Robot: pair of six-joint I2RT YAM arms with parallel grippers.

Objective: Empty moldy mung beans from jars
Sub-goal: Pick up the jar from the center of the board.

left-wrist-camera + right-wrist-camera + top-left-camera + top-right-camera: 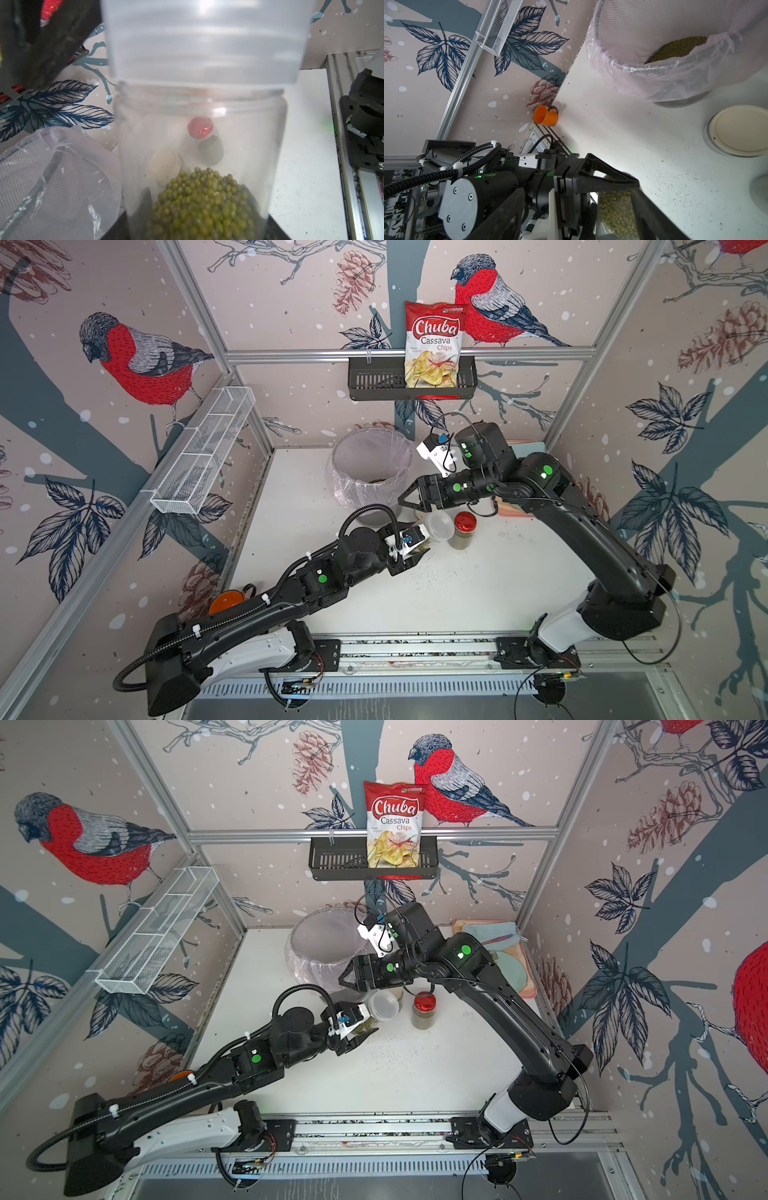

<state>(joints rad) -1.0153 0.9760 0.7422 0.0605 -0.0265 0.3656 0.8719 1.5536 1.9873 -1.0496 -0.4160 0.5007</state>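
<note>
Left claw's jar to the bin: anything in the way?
Yes. The held jar still has its frosted lid on, and the right claw hangs open beside that lid, toward the bin. The beige-lidded jar stands near the bin too.

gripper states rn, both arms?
Left gripper: closed on the jar of beans.
Right gripper: open, holding nothing.

Tilted clear plastic jar (439,526) just left of upright red-lidded jar (462,536); plastic-lined mesh bin (356,485) behind both.
</note>
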